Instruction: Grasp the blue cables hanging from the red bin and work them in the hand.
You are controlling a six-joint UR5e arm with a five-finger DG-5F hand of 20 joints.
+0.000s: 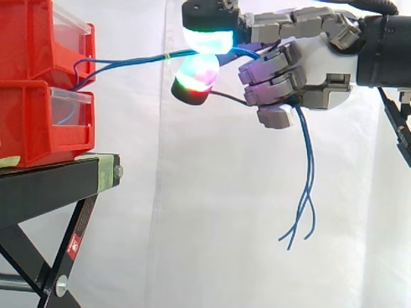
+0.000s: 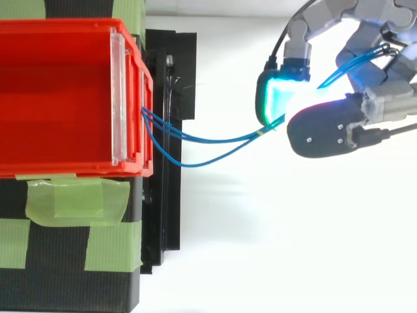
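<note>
Thin blue cables (image 1: 128,62) run from the front of the stacked red bins (image 1: 38,83) out to the right, bound by a small yellow-green tie. In the side view the hand (image 1: 302,67) comes in from the right at bin height, and two glowing fingertips (image 1: 207,40) pinch the cables between them. Past the pinch the cables pass through the curled fingers and their loose ends (image 1: 303,212) dangle below the hand. From above, the cables (image 2: 202,140) sag in a shallow curve from the lower red bin to the hand (image 2: 326,127).
The bins sit on a black stand (image 1: 58,176) with slanted legs and green tape patches (image 2: 75,199). A white curtain hangs behind everything. Open air lies beneath the hand, right of the stand.
</note>
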